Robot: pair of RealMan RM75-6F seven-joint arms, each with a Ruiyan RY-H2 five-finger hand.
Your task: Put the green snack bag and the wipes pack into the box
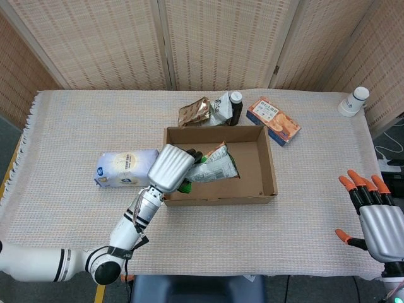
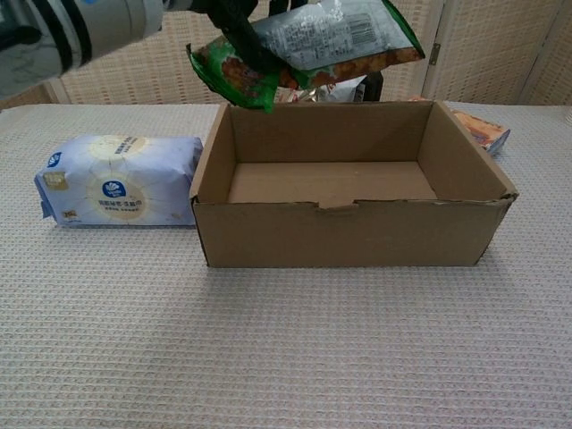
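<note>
Left hand [image 1: 172,168] grips green snack bag [image 2: 308,43] — held aloft above open box [image 1: 268,169]. Wipes pack [image 2: 119,180] on table just left of box. Right hand [image 1: 374,211] empty — fingers spread.

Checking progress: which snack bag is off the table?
The green snack bag, held by the left hand above the box; the brown bag lies behind it.

Left hand [image 1: 172,166] covers the green snack bag's [image 1: 213,168] left end in head view; chest view crops that hand at the top-left edge. Right hand [image 1: 377,218] cut at bottom-right. Bag print unreadable.
</note>
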